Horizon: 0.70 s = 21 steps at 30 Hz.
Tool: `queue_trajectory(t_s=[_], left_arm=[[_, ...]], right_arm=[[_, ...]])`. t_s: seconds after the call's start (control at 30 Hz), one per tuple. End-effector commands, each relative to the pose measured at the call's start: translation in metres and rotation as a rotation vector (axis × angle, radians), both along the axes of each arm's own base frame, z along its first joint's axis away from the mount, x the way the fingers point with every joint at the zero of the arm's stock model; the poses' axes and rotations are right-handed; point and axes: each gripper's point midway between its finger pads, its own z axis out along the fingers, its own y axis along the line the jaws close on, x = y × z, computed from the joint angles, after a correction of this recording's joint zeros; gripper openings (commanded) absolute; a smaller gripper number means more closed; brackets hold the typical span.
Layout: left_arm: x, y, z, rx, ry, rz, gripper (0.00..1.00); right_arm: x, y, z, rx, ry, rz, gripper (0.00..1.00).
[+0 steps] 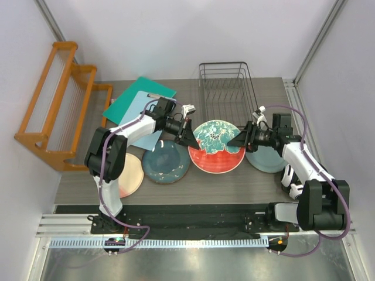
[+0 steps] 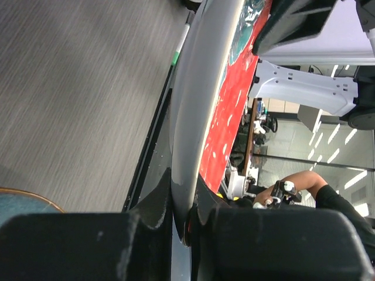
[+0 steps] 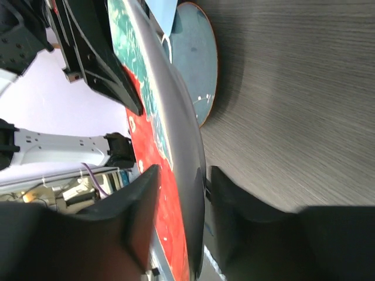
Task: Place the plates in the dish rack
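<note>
Plate [image 1: 217,149], red-and-teal floral, gripped by left end effector [image 1: 192,140]

A grey wood-grain table [image 1: 258,184] is closed in by plain pale walls [image 1: 193,35] along its far, left and right edges, under even light. Slim metal posts [image 1: 316,41] rise at the far corners. An orange wooden rack [image 1: 58,105] stands by the left edge, against the wall. An aluminium rail [image 1: 64,225] runs along the near edge, with a brushed metal sheet [image 1: 193,263] below. The left wrist view catches an office with strip ceiling lights [image 2: 334,133].
</note>
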Motion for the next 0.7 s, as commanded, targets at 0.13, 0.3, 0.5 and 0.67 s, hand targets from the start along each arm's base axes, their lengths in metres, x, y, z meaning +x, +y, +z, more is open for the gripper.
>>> queue_trajectory(t_s=[0.13, 0.3, 0.5, 0.67], left_arm=[[-0.006, -0.006, 0.037, -0.140, -0.036, -0.082, 0.15], [0.021, 0.015, 0.021, 0.059, -0.157, 0.062, 0.48], [0.105, 0.121, 0.017, 0.439, -0.444, 0.402, 0.61], [0.132, 0.176, 0.042, 0.680, -0.650, 0.502, 0.64]], right_arm=[[0.004, 0.005, 0.014, 0.032, -0.051, 0.011, 0.01], [0.004, -0.006, 0.044, 0.003, -0.084, 0.016, 0.01], [0.052, -0.042, 0.128, -0.166, -0.339, -0.007, 0.01], [0.143, -0.086, 0.189, -0.392, -0.532, -0.242, 0.01]])
